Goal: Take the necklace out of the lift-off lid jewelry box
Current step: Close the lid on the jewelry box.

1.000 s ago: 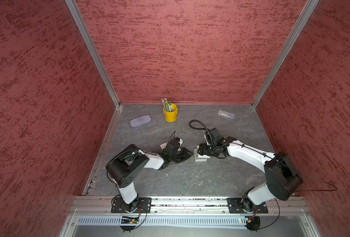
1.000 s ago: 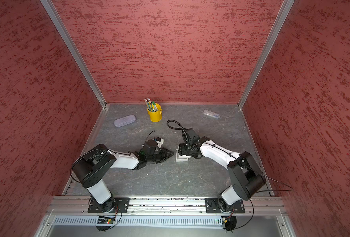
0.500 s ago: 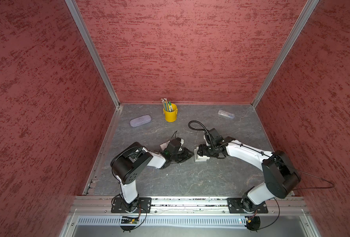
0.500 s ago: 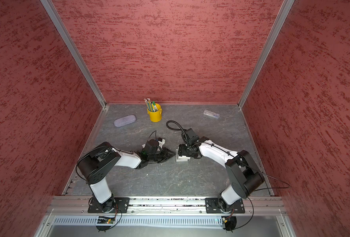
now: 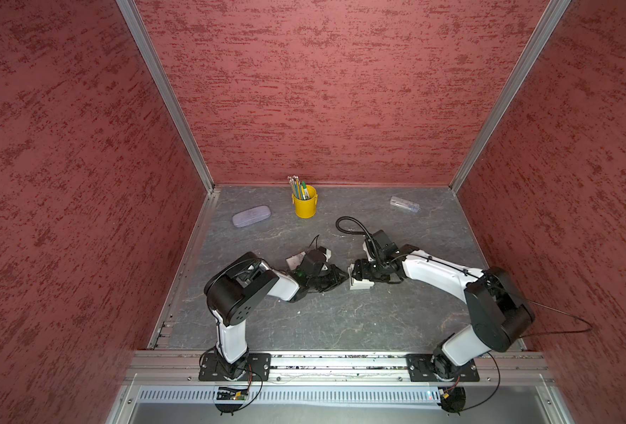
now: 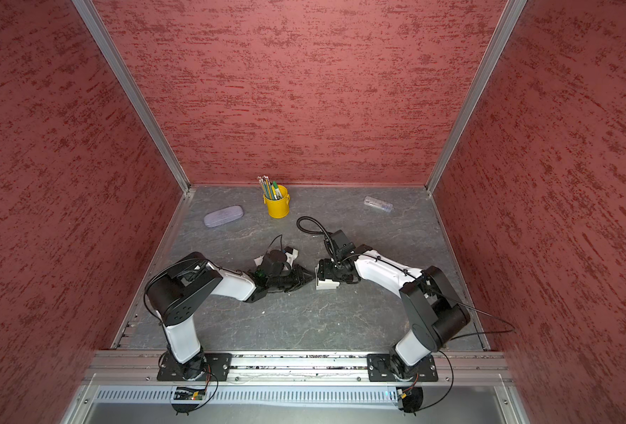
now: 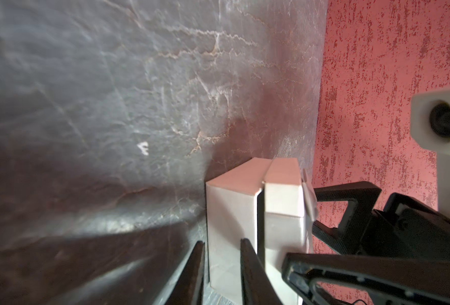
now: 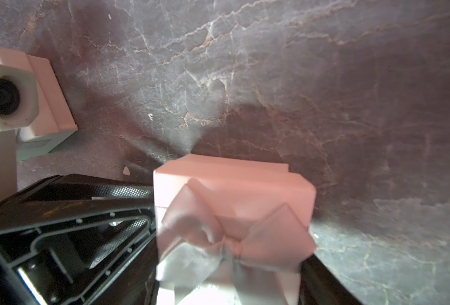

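Note:
The white jewelry box (image 5: 363, 285) (image 6: 327, 284) stands mid-table with a satin bow (image 8: 231, 237) on its lid (image 7: 284, 195). A dark gap shows between the lid and the base (image 7: 231, 211). My right gripper (image 8: 229, 237) (image 5: 359, 273) is shut across the lid, one finger on each side. My left gripper (image 7: 222, 253) (image 5: 343, 279) lies on its side, its fingers narrowly parted. Their tips rest at the base's side face, and nothing sits between them. The necklace is hidden.
A second small white box (image 8: 49, 105) (image 5: 295, 260) lies just behind my left wrist. At the back stand a yellow cup of pencils (image 5: 305, 205), a lilac glasses case (image 5: 251, 216) and a clear plastic case (image 5: 404, 203). Red walls close three sides.
My left arm has edged right, bringing its fingertips up to the box, and its fingers have drawn slightly closer together. The right arm has shifted slightly left and down, and the box has hardly moved.

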You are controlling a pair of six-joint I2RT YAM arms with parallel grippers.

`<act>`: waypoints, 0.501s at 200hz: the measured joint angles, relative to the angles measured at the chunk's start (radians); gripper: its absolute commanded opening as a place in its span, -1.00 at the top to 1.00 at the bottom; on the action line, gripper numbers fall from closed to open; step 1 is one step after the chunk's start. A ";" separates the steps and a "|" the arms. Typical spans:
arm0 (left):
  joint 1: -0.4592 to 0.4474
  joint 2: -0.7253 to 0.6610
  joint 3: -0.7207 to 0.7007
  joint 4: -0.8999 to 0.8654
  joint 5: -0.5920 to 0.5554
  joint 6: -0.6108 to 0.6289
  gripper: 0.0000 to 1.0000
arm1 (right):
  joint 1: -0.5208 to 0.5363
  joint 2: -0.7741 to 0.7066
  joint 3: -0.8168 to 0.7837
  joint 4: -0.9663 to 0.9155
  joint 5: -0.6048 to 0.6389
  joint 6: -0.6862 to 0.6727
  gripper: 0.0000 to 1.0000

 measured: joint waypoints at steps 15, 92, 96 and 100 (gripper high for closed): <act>-0.002 0.001 0.002 0.000 -0.001 0.000 0.51 | 0.000 0.003 0.000 0.002 -0.006 -0.004 -0.45; -0.009 0.028 0.011 0.009 -0.010 -0.019 0.51 | -0.005 0.003 0.000 0.004 -0.023 -0.021 -0.45; -0.010 0.028 0.011 0.009 -0.011 -0.019 0.51 | -0.006 0.003 0.000 0.005 -0.024 -0.022 -0.46; -0.010 0.028 0.011 0.010 -0.013 -0.019 0.52 | -0.006 0.003 0.000 0.005 -0.026 -0.022 -0.46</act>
